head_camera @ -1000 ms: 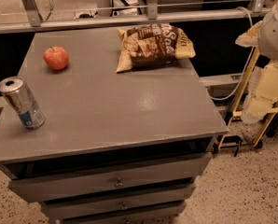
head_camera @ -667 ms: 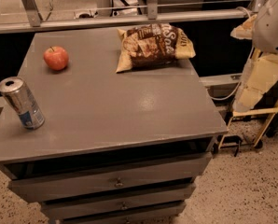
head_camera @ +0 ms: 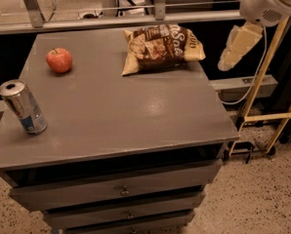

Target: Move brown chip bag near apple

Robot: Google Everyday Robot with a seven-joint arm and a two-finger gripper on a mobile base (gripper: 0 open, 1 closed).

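Observation:
The brown chip bag [head_camera: 161, 48] lies flat at the far right of the grey cabinet top [head_camera: 116, 111], its white lettering facing up. The red apple [head_camera: 59, 60] sits at the far left of the top, well apart from the bag. My gripper [head_camera: 236, 48] hangs in the air off the right edge of the top, to the right of the bag and above its level. It touches nothing and nothing is seen in it.
A silver and blue can [head_camera: 23, 107] stands upright near the left front edge. A metal rail [head_camera: 135, 21] runs behind the top. Drawers [head_camera: 121, 191] are below the front. A yellow frame [head_camera: 262, 96] with a cable stands on the floor at right.
My arm has risen and swung left, bringing the gripper closer to the bag's right side. The bag, apple and can have not moved.

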